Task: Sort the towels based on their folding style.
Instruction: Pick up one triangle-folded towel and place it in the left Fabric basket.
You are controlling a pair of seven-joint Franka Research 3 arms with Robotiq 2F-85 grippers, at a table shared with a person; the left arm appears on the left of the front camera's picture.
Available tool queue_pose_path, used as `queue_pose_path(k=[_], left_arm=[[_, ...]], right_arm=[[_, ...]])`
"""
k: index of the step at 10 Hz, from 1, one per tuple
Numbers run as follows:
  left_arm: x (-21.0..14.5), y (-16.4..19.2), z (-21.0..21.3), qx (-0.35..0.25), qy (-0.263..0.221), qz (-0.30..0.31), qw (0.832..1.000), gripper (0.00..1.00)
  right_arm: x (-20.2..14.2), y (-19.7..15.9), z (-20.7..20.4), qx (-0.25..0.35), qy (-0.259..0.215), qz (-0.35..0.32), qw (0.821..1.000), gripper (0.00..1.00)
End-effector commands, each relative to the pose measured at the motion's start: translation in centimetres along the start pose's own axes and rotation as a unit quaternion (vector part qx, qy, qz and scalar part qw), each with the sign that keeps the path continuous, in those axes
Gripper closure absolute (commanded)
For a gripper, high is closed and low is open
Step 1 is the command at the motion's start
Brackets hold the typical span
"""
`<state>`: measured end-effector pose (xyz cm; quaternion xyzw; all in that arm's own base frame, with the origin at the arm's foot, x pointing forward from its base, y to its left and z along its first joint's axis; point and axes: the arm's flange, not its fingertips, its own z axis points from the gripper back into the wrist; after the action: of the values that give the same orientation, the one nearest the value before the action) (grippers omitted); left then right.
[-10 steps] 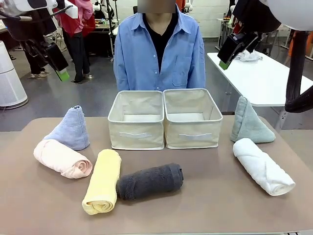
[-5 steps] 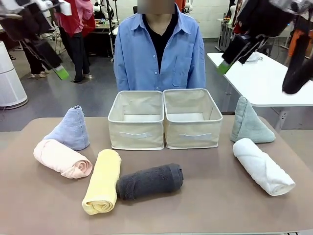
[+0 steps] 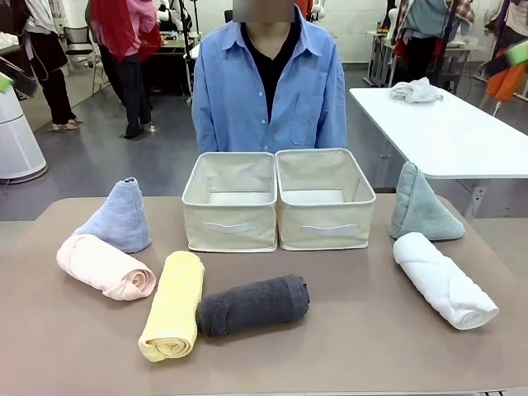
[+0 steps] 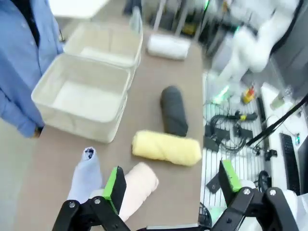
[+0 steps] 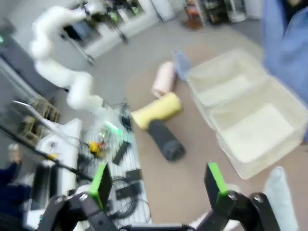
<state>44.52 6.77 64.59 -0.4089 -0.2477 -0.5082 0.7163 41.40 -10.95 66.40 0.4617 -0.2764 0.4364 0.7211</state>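
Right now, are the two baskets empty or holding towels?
Empty: the left basket and right basket show bare bottoms; all six towels lie outside on the table.

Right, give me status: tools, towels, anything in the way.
Left tool, right tool open, empty, raised. Pink roll, yellow roll, grey roll, white roll, blue cone, green cone on table, unsorted. Nothing in the way.

I count 4 rolled: pink roll (image 3: pixel 106 267), yellow roll (image 3: pixel 173 306), dark grey roll (image 3: pixel 252 305), white roll (image 3: pixel 444 280) | 2 cone-shaped: pale blue cone (image 3: pixel 118 218), grey-green cone (image 3: pixel 421 205) | 2 beige: left basket (image 3: pixel 230 235), right basket (image 3: pixel 324 233)
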Motion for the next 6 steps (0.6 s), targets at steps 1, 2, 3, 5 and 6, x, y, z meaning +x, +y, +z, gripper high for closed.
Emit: queue_pose_path(k=[1, 2, 3, 5, 6], left_arm=[[-2.4, 1.9, 3.6, 0.023, -0.097, 0.038, 0.994, 0.0], [-4.1, 2.0, 4.6, 0.045, -0.121, 0.052, 0.99, 0.0], [-5.6, 2.2, 5.4, 0.063, -0.13, 0.065, 0.987, 0.0], [-7.3, 1.9, 7.0, 0.089, -0.135, 0.074, 0.984, 0.0], [-7.6, 2.0, 7.6, 0.1, -0.13, 0.077, 0.983, 0.0]], right_arm=[[-0.5, -3.0, 2.2, 0.03, -0.042, -0.042, 0.998, 0.0], [-1.5, -3.3, 2.8, 0.029, -0.054, -0.04, 0.997, 0.0], [-2.4, -3.6, 3.2, 0.019, -0.051, -0.035, 0.998, 0.0], [-4.0, -4.2, 3.4, -0.036, -0.041, -0.044, 0.998, 0.0], [-4.5, -4.4, 3.4, -0.059, -0.038, -0.048, 0.996, 0.0]])
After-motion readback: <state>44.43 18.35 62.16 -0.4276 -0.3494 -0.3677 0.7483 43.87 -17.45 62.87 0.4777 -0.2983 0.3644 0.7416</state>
